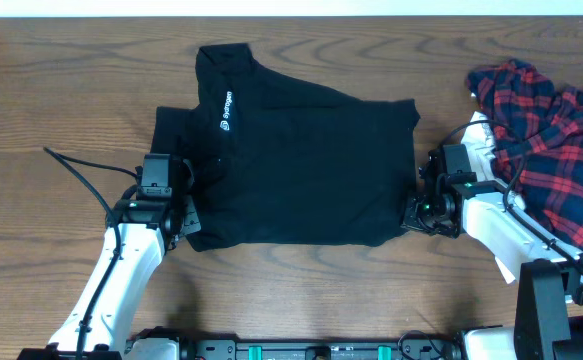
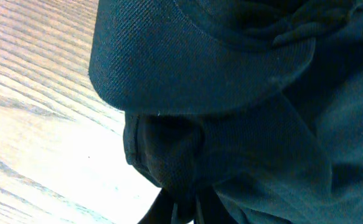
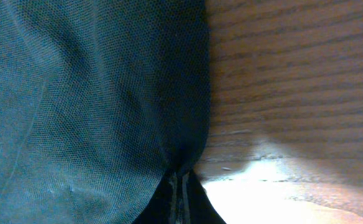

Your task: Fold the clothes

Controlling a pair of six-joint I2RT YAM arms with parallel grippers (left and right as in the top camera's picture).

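A black collared shirt with a small white chest logo lies spread on the wooden table, collar at the far left. My left gripper sits at the shirt's near left corner. In the left wrist view the left gripper is shut on a bunched fold of the black shirt. My right gripper is at the near right corner. In the right wrist view the right gripper pinches the hem of the black shirt against the table.
A red-and-navy plaid garment lies crumpled at the right edge, just behind the right arm. Bare wooden table surrounds the shirt on the left, far and near sides. A black cable trails from the left arm.
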